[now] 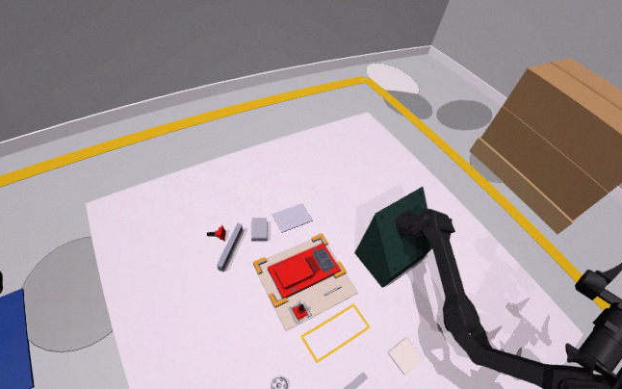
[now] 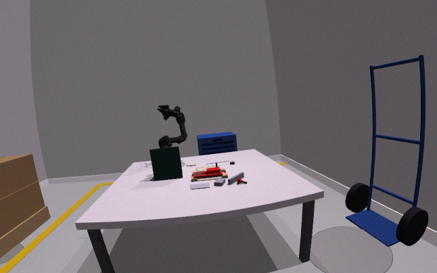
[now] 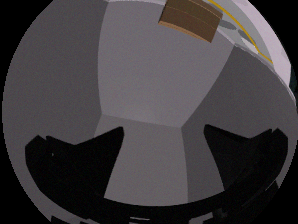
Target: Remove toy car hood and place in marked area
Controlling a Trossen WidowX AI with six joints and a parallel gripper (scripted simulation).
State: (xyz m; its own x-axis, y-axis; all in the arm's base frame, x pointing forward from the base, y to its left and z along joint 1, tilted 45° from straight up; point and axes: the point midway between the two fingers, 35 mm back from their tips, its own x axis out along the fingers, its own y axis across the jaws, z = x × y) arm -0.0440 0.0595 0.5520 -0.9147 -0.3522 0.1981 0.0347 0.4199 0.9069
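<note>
The red toy car (image 1: 322, 274) (image 2: 208, 175) sits on a beige board (image 1: 311, 298) between orange corner pieces. A raised red block (image 1: 293, 271) (image 2: 213, 169), which looks like the hood, is on one end of the car; a dark grey patterned part (image 1: 323, 260) is at the other. The marked area is a yellow outline (image 1: 343, 344) on the table beside the board, with nothing inside it. My gripper (image 2: 161, 111) (image 3: 165, 130) is open and empty, raised high and well away from the car. In the top view it is partly cut off at the right edge.
A dark green box (image 1: 390, 246) (image 2: 166, 163) stands under the arm's base, beside the car. A grey bar (image 1: 230, 246), a grey block (image 1: 259, 228), a pale plate (image 1: 292, 218) and a red knobbed piece (image 1: 220, 233) lie beyond the board. A beige square (image 1: 405, 355) lies near the outline.
</note>
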